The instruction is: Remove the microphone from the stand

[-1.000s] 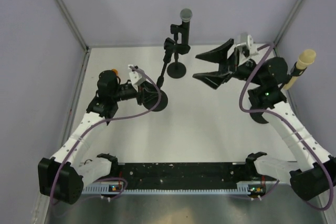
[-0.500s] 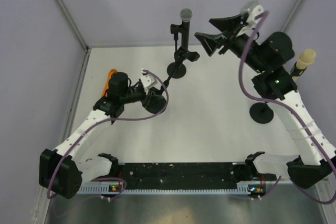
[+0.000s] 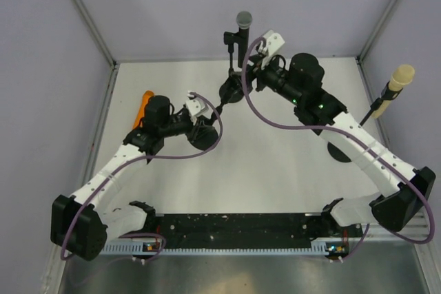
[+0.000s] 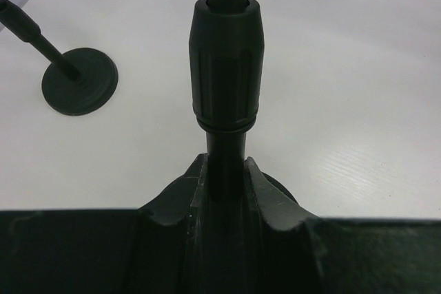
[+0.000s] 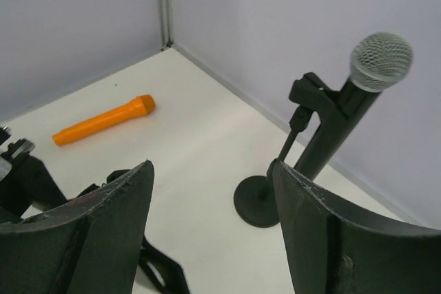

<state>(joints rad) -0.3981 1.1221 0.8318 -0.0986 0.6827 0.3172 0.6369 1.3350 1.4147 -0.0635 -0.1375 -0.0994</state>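
Lilac walls box in the white counter [image 3: 275, 184]. The grey mesh-headed microphone [image 3: 244, 19] sits clipped upright in the black round-based stand [image 3: 227, 92] at back centre, not yet removed. Change over the last second: your right hand [image 5: 210, 170] has swung from the right side of the counter, down and across, and now hangs just beside that stand. Its fingers stand well apart with nothing between them. In its own view the microphone lies outside the right finger, so the hand is not lined up. Your left hand [image 4: 224, 164] shifted a little early in that second, then held. It is clamped tight on a black collared pole [image 4: 225, 67], well above a round base. That pole looks like a separate stand, though I cannot tell for sure. An orange tube-shaped object [image 3: 145, 104] now shows on the counter behind the left arm. Judgement: the approach is nearly done; you next need to centre the open fingers on the microphone body, then close.
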